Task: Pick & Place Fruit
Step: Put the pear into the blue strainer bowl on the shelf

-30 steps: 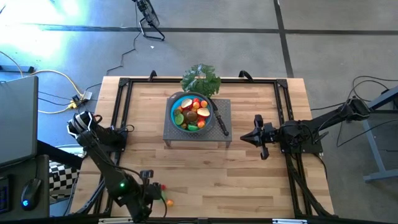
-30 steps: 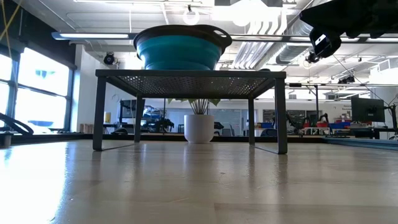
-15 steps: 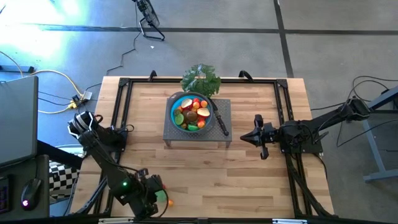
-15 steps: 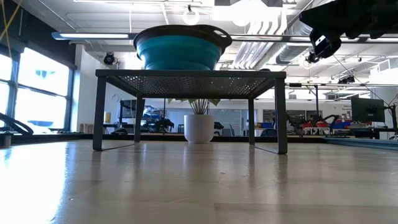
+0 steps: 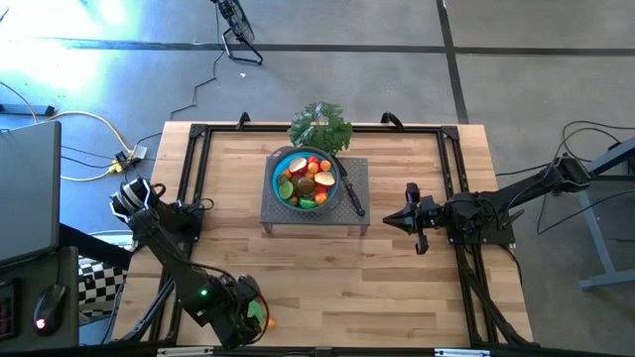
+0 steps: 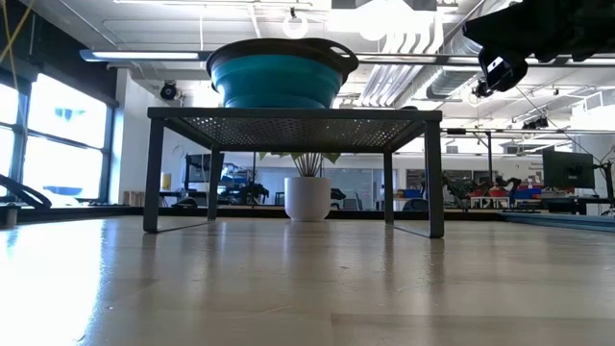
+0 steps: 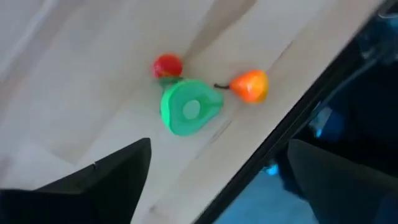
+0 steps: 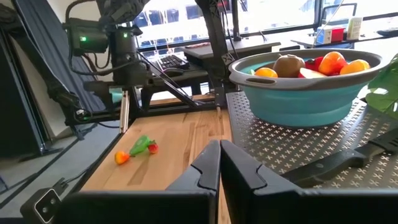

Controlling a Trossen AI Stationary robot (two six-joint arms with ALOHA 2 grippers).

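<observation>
Nearest you, at the table's (image 5: 397, 288) front edge near its left corner, your left gripper (image 5: 248, 315) hangs over three loose toy fruits with its fingers spread wide and nothing between them. In its wrist view you can see a green pear half (image 7: 188, 107) lying flat, a small red fruit (image 7: 167, 65) touching it, and an orange-yellow pear (image 7: 250, 86) just beside it, close to the table edge.

Farther back, near the middle of the table, the perforated grey stand (image 5: 355, 188) carries the blue bowl (image 5: 279, 175), heaped with fruit (image 5: 306, 181). A black-handled knife (image 5: 353, 196) lies on the stand beside the bowl.

Your right gripper (image 5: 394, 218) waits to the right of the stand, fingers pressed together on nothing.

At the table's far edge sits a leafy green plant in a white pot.
</observation>
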